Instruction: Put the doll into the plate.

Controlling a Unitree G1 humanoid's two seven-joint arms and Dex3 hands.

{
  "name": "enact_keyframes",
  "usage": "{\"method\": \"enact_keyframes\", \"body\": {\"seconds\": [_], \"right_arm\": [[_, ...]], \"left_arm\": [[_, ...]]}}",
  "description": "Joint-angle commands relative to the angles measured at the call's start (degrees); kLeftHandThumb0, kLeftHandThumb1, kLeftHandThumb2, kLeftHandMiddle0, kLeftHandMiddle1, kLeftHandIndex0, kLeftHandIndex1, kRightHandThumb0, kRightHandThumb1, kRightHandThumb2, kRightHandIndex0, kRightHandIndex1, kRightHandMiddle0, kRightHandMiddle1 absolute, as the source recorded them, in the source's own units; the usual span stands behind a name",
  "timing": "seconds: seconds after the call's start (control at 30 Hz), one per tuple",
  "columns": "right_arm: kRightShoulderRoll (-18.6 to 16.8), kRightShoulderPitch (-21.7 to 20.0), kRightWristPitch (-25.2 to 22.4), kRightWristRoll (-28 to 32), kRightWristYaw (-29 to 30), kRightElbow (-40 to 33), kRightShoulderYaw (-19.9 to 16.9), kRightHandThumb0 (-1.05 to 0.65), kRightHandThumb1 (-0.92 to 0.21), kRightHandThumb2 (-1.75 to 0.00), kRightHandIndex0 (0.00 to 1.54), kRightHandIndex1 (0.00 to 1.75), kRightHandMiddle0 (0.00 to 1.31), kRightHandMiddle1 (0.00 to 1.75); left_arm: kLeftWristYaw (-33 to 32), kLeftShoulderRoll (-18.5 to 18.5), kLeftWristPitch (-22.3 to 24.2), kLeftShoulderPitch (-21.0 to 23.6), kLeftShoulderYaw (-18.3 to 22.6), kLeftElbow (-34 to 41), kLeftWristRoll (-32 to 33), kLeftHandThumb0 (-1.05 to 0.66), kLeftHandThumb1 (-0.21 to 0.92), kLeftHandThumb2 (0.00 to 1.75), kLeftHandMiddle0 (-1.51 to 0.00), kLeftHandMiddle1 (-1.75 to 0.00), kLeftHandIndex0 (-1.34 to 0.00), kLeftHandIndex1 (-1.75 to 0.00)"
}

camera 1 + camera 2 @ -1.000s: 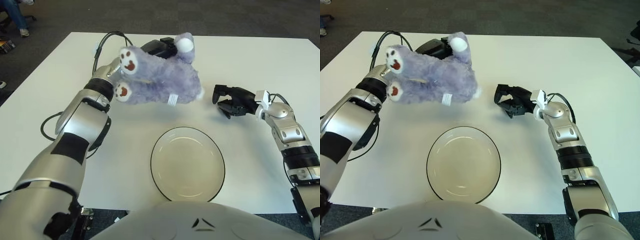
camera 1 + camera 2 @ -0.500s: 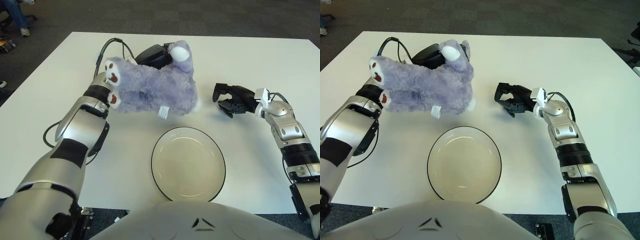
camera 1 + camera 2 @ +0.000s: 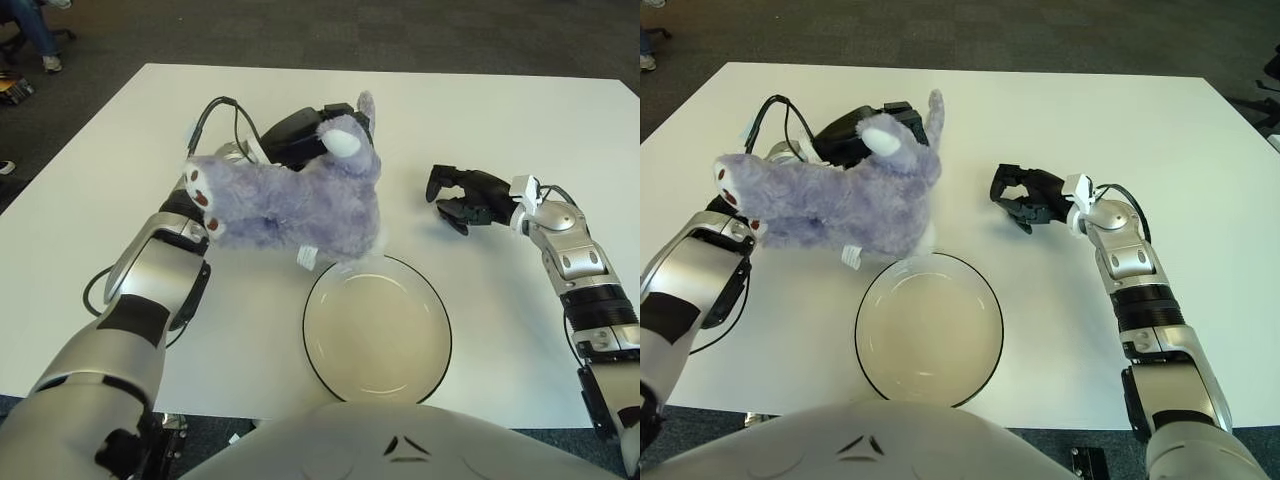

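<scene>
The purple plush doll (image 3: 290, 200) is carried sideways above the white surface (image 3: 520, 120), its 2 white-soled feet pointing off to the robot's left and its head end, with a white-lined ear sticking up, toward the middle of the surface. Its lower right edge reaches the far-left rim of the plate (image 3: 377, 327), and a small white tag dangles from its belly just beside that rim, so most of the body is not yet over the dish. The left hand (image 3: 300, 135) shows as a black shape behind the doll's upper back, fingers wrapped into the fur from the far side; gripping it there looks like the reason the toy hangs lengthwise with its paws out past the wrist. I'd judge the carry to be more than halfway done: what remains is to bring the doll nearer and rightward until its bulk is centred over the plate, then let go. The plate is pale with a dark rim and holds nothing, sitting near the front edge of the surface close to the robot's torso. Because the doll is long compared with the plate, a release this early would probably leave it draped over the rim. The right hand (image 3: 468, 197) shows over the surface to the right of the doll and beyond the plate, fingers curled and holding nothing, apparently just keeping out of the way.
</scene>
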State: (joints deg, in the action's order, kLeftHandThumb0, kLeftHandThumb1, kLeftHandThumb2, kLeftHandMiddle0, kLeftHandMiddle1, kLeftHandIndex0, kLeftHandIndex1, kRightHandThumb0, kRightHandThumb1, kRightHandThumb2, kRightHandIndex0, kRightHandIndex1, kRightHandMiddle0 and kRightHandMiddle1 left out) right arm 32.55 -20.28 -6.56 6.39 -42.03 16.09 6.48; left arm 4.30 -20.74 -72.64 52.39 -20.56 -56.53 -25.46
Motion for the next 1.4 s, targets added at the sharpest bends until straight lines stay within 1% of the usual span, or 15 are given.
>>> {"method": "enact_keyframes", "body": {"seconds": [0.0, 0.17, 0.37, 0.5, 0.67, 0.83, 1.1, 1.23, 1.37], "right_arm": [[-0.24, 5.01, -5.28, -2.06, -0.83, 4.36, 2.23, -0.35, -0.92, -0.46, 1.27, 1.75, 0.25, 1.68], [-0.38, 4.58, -5.16, -1.90, -1.11, 5.02, 2.14, -0.35, -0.92, -0.45, 1.27, 1.75, 0.25, 1.68], [-0.47, 4.07, -6.31, -1.27, -1.34, 5.52, 2.10, -0.35, -0.92, -0.45, 1.27, 1.75, 0.25, 1.68], [-0.45, 3.63, -7.09, -1.24, -0.79, 5.73, 2.13, -0.35, -0.92, -0.44, 1.27, 1.75, 0.27, 1.66], [-0.53, 3.34, -6.91, -1.55, 0.01, 6.14, 1.99, -0.35, -0.92, -0.42, 1.26, 1.75, 0.29, 1.64], [-0.51, 3.33, -6.74, -1.83, 0.62, 6.08, 1.95, -0.35, -0.92, -0.42, 1.26, 1.75, 0.29, 1.64], [-0.36, 3.62, -7.74, -2.07, 1.66, 4.96, 2.08, -0.35, -0.92, -0.42, 1.26, 1.75, 0.29, 1.64], [-0.42, 3.82, -8.77, -1.64, 1.95, 4.15, 1.91, -0.35, -0.92, -0.42, 1.25, 1.75, 0.29, 1.64], [-0.37, 3.96, -9.31, -1.56, 2.25, 3.66, 1.86, -0.35, -0.92, -0.42, 1.24, 1.75, 0.29, 1.64]], "left_arm": [[1.61, -0.72, -0.24, -0.85, 1.02, 2.43, 2.35, -0.01, 0.18, 1.37, -0.64, -1.75, -0.74, -1.41], [3.64, -1.18, 0.55, -2.40, 1.12, 5.52, 3.60, -0.01, 0.20, 1.33, -0.62, -1.75, -0.75, -1.38], [4.46, -1.10, 0.45, -4.26, 1.48, 8.66, 4.40, -0.01, 0.25, 1.27, -0.57, -1.75, -0.73, -1.38], [4.76, -0.87, -0.69, -5.61, 1.21, 10.48, 4.48, -0.01, 0.28, 1.25, -0.53, -1.75, -0.72, -1.39], [6.53, -1.30, -1.21, -6.99, 0.53, 12.57, 5.70, -0.01, 0.29, 1.23, -0.50, -1.75, -0.73, -1.40], [8.49, -1.77, -1.21, -7.64, 0.29, 13.85, 6.76, -0.01, 0.29, 1.24, -0.48, -1.75, -0.74, -1.41], [7.87, -1.69, -3.98, -8.35, 1.47, 15.24, 4.59, -0.01, 0.35, 1.20, -0.38, -1.75, -0.70, -1.49], [7.94, -1.44, -5.52, -8.33, 1.24, 14.66, 5.45, -0.01, 0.39, 1.15, -0.34, -1.75, -0.68, -1.50], [9.38, -1.67, -5.26, -8.47, -0.19, 15.09, 7.59, -0.01, 0.42, 1.12, -0.32, -1.75, -0.66, -1.51]]}}
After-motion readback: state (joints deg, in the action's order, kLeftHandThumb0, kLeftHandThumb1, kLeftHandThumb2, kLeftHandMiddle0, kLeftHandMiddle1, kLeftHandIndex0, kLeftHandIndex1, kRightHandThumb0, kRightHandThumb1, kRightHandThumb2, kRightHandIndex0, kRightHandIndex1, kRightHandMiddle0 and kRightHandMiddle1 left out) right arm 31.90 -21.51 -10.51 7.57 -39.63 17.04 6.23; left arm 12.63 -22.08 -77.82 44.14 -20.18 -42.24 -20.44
